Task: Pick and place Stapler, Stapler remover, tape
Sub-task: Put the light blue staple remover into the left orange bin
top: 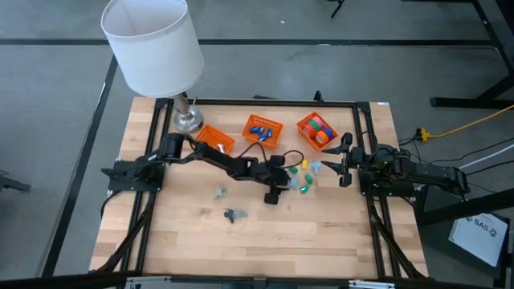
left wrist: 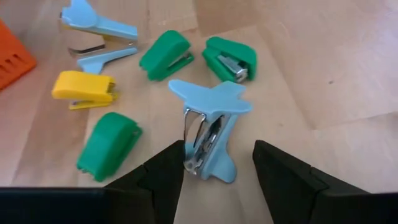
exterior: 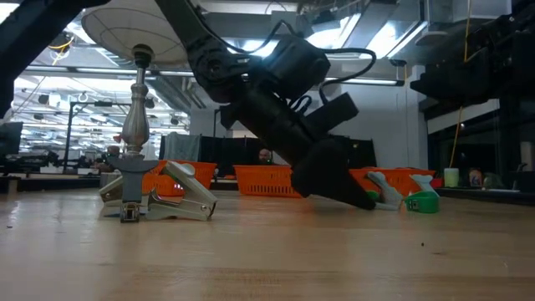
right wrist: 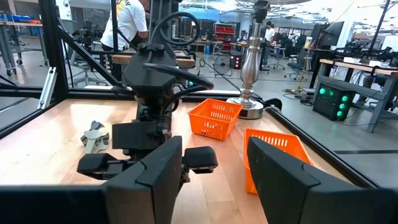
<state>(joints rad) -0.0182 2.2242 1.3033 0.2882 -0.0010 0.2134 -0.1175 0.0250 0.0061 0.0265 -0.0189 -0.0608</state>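
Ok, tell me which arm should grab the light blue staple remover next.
Left. The left gripper hangs open right over the light blue staple remover, fingers either side. The right gripper waits open near the table's right edge.

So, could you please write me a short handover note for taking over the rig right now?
Left gripper: open, low over the table's middle, fingers either side of a light blue staple remover, not yet gripped.
Right gripper: open, waiting at the table's right edge.
Green and yellow staplers lie loose by the remover.
Three orange baskets at the back; the right basket already holds tape rolls.
Left: the loose pile.
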